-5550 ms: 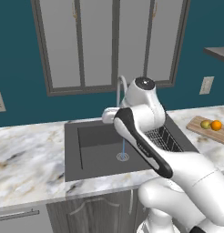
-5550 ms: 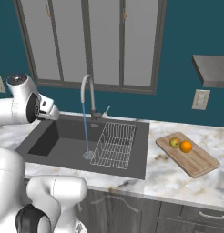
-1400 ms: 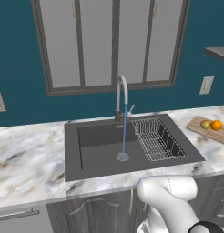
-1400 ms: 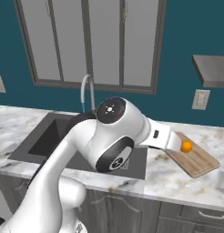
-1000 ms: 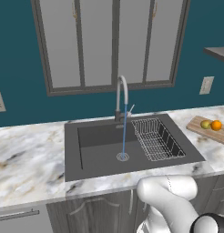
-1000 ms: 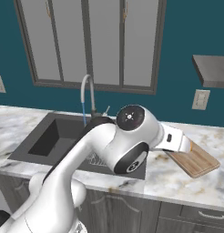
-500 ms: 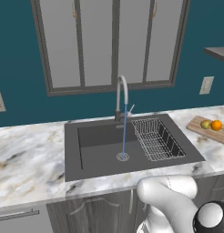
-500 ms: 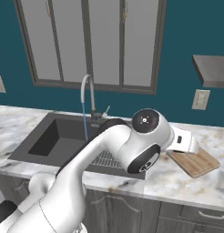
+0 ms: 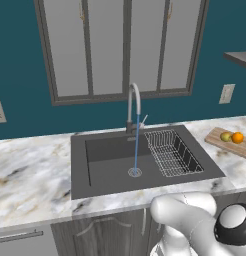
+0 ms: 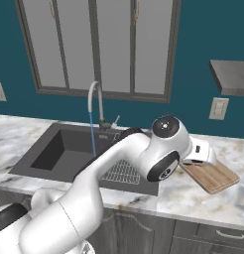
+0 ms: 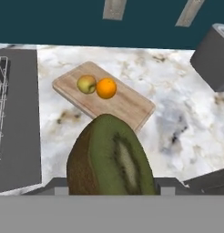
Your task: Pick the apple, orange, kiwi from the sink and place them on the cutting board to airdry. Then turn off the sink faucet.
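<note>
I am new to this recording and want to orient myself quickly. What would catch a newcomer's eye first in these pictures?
In the hand view, a large cut kiwi sits in the gripper, above the marble counter. Beyond it the apple and the orange lie touching on the cutting board. In the left base view, water runs from the sink faucet into the sink.

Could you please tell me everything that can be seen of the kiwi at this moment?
The kiwi looms large at the bottom of the hand view, held in the gripper above the marble counter, short of the cutting board. It is a cut piece: dull brownish-green skin on the left side, a green cut face turned to the right with a pale oval core ringed by dark seeds. It stands roughly upright. The fingertips show on either side of it.
</note>
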